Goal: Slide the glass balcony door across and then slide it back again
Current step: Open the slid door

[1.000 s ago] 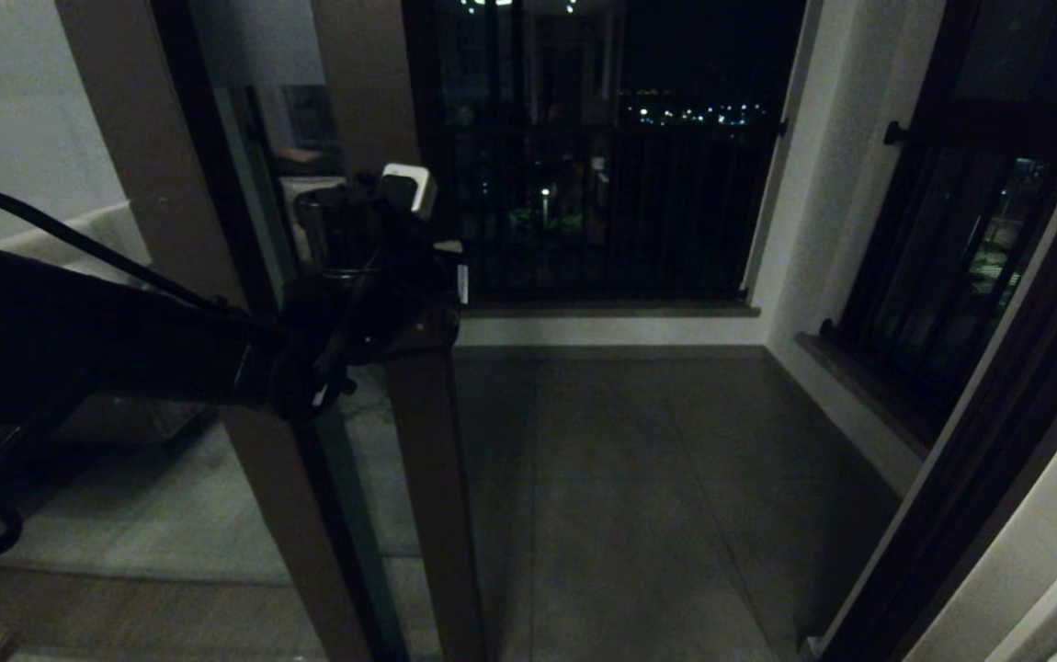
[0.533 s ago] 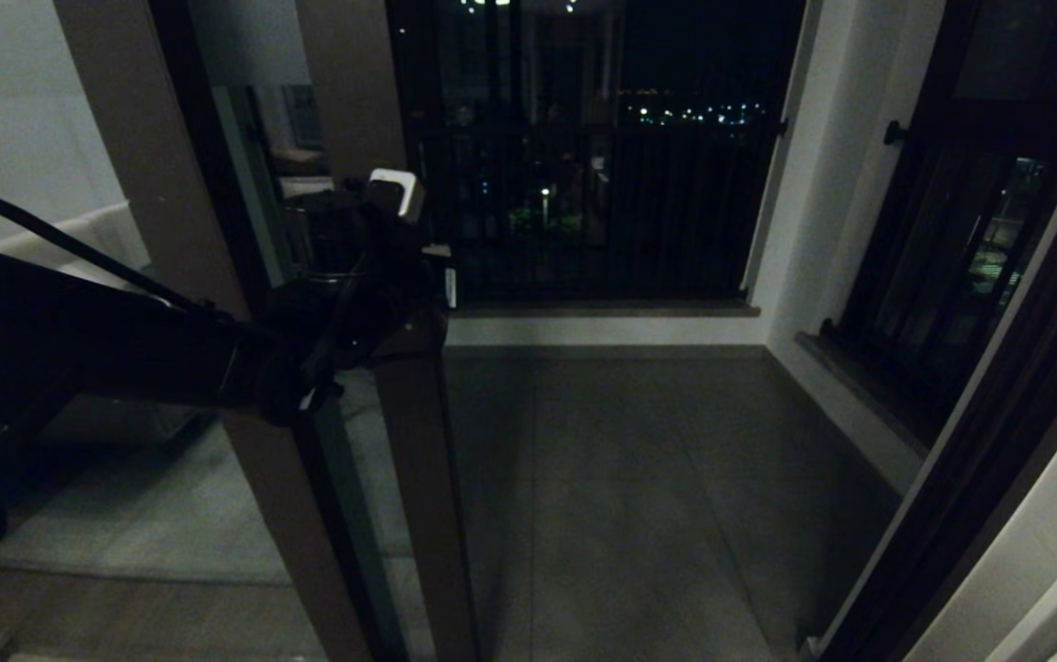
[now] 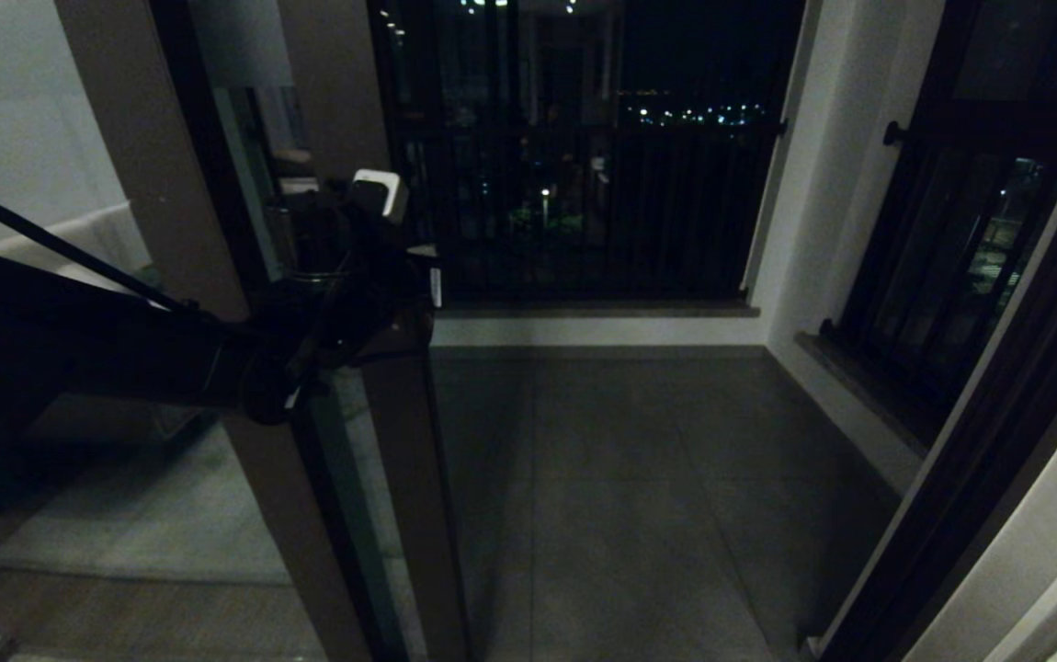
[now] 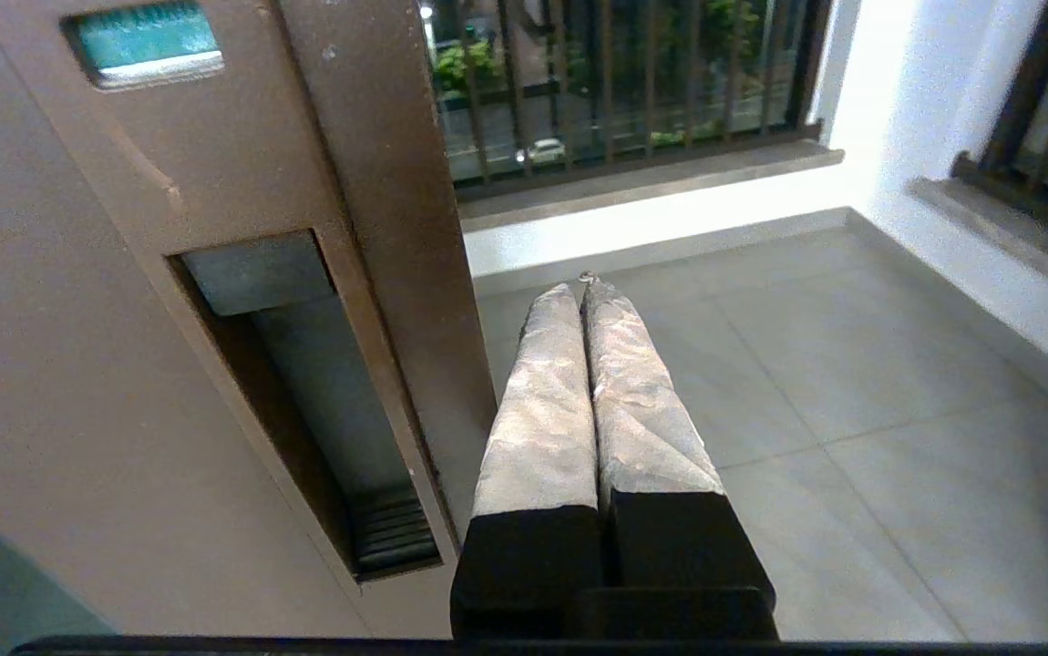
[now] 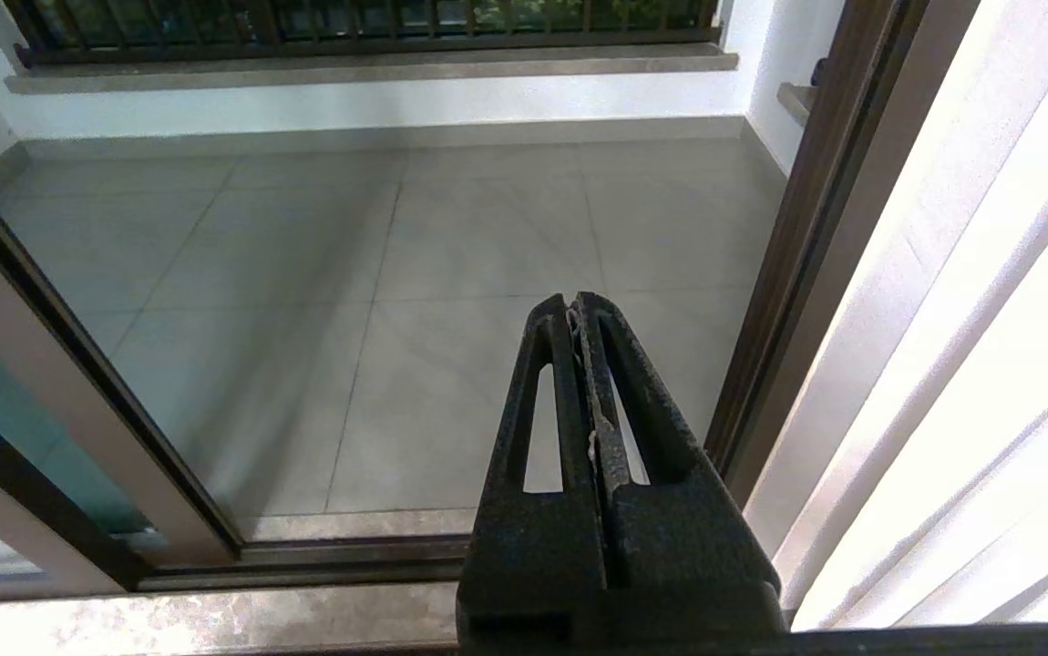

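While the doorway stands mostly open onto the balcony floor (image 3: 639, 478), your whole next move depends on which side of the door (image 3: 400, 441) the left gripper (image 4: 583, 301) sits. From the head camera the door's brown upright edge post runs tall and slightly slanted just left of centre, with its glass to the left of that. The left gripper (image 3: 418, 276) is at about mid-height on that post, on the side facing the open gap. Your left wrist camera shows it clearly: both fingers are pressed flat together, holding nothing, and they lie just beside the post's narrow edge, with the recessed handle (image 4: 305, 401) on the post's broad face on the far side from the fingers. You cannot tell from these views whether the fingers actually touch the edge.

Because the post's long line is vertical and the door travels sideways along its track, a push from where you are would, in my judgement, drive it leftward, further open. To bring it back across, you would likely need to hook into the handle.

The right gripper (image 5: 579, 310) is also closed and empty, parked low, right at the doorway, but the left arm is nearer the door's edge.
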You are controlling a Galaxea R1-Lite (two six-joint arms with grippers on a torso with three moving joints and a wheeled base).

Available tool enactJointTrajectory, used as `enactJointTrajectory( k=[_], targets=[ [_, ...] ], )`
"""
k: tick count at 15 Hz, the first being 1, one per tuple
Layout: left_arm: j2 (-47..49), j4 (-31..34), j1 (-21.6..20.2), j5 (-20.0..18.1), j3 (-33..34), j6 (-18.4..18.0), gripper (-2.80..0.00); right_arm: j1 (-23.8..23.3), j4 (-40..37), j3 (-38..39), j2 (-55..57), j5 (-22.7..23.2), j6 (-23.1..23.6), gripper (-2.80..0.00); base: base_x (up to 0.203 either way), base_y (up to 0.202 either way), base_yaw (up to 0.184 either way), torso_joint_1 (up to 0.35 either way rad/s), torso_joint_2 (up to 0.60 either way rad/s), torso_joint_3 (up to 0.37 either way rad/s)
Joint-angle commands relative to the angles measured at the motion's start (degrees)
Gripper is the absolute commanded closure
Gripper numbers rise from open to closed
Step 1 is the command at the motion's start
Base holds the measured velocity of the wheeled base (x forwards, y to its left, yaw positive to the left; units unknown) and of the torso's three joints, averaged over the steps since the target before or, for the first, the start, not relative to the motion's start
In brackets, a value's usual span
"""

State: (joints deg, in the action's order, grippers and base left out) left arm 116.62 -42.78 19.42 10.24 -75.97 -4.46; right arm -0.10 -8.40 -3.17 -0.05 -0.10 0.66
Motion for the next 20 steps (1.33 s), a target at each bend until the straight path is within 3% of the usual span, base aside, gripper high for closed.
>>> enactJointTrajectory(
  k=[1, 20],
  targets=[
    [0.0, -0.2, -0.2, 0.0, 0.1, 0.0, 0.00, 0.0, 0.0, 0.0, 0.0, 0.0, 0.0, 0.00, 0.000, 0.000, 0.000, 0.000, 0.00, 0.000],
    [-1.6, -0.2, -3.3, -0.6, 2.1, 0.1, 0.00, 0.0, 0.0, 0.0, 0.0, 0.0, 0.0, 0.00, 0.000, 0.000, 0.000, 0.000, 0.00, 0.000]
  ],
)
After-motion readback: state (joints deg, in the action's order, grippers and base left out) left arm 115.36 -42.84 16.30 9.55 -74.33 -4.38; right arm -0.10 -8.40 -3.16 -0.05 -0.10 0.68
